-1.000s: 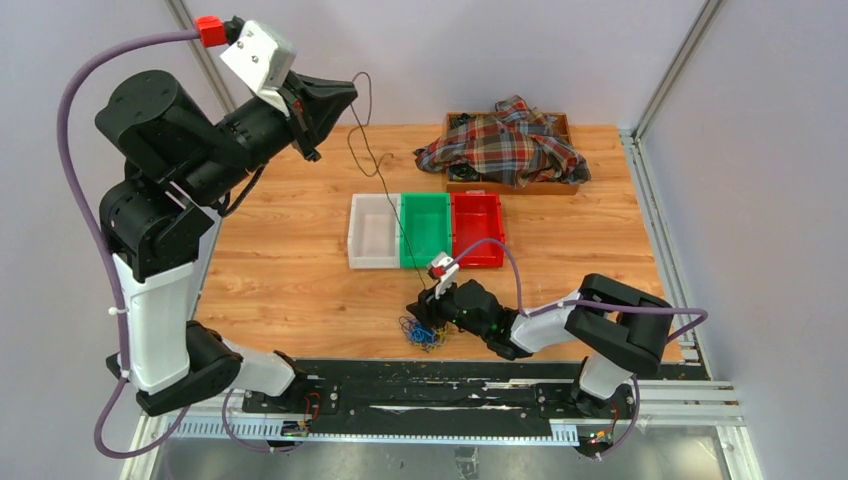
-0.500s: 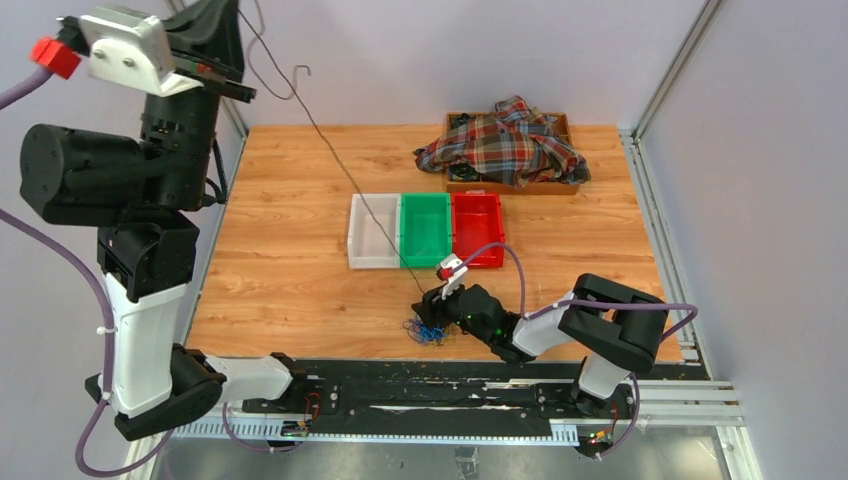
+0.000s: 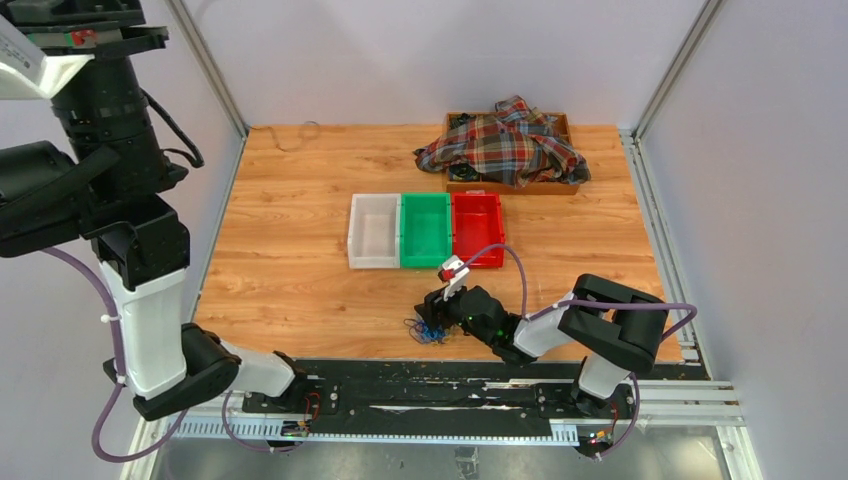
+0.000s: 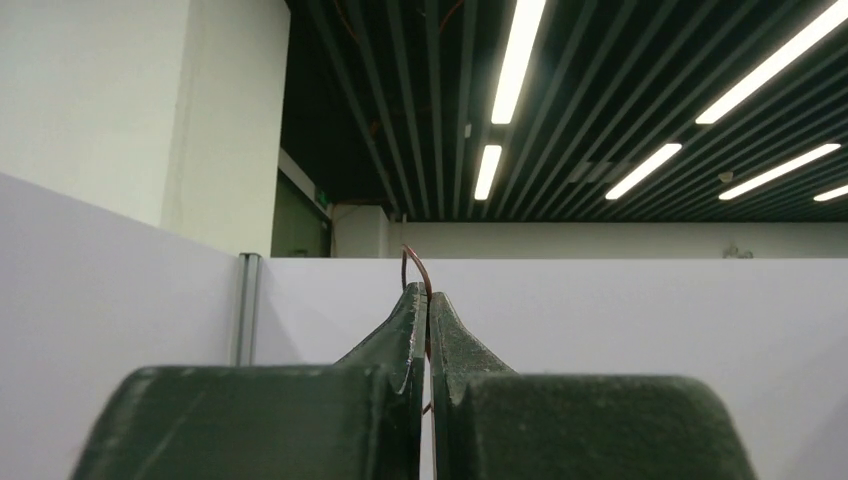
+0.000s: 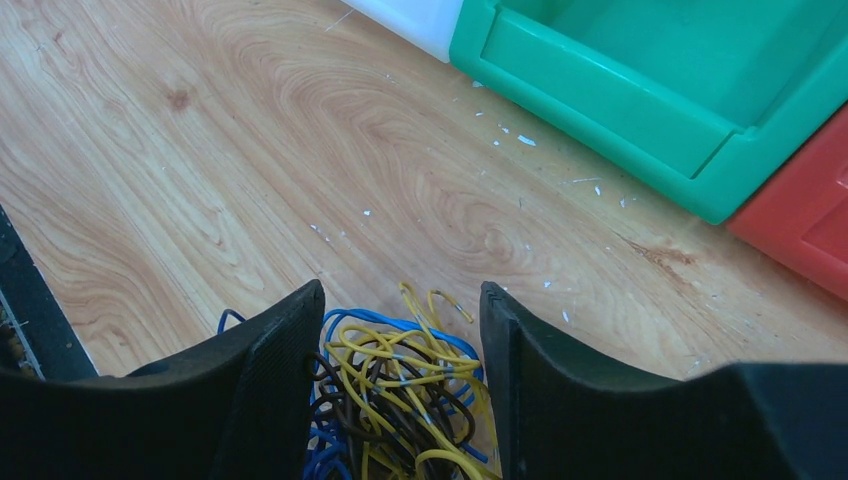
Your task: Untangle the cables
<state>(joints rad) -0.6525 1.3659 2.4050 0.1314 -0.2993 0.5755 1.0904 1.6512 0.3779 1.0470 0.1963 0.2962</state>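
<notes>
The right gripper (image 5: 400, 300) stands open, its two dark fingers (image 5: 270, 370) set down on either side of the cables (image 5: 395, 400), which fill the gap between them without being clamped. This tangle lies on the table (image 3: 290, 270) straight toward the near edge from the green bin (image 3: 425, 230), close to it but apart. The left gripper (image 4: 428, 295) is pressed shut on a brown cable (image 4: 418, 262). The cable arcs in a small loop above the fingertips and passes down between them. This gripper is raised high, far to the left of the green bin, with wall panels and ceiling lights behind it.

The white bin (image 3: 373, 232) touches the green bin's left side and the red bin (image 3: 477, 230) its right, making one row. Each shows its own plain floor. Beyond the green bin and to its right, a wooden box (image 3: 455, 186) holds a crumpled plaid shirt (image 3: 505, 145) that spills over its rim, and something dark shows under the cloth at the far-left corner.

The tangle is a tight knot of thin wires: yellow loops on top, blue ones curving out at the left and far side, dark brown strands threaded through. A thin dark strand (image 3: 298, 132) lies curled far beyond the green bin, to its left. Whether it joins the held cable cannot be told.
</notes>
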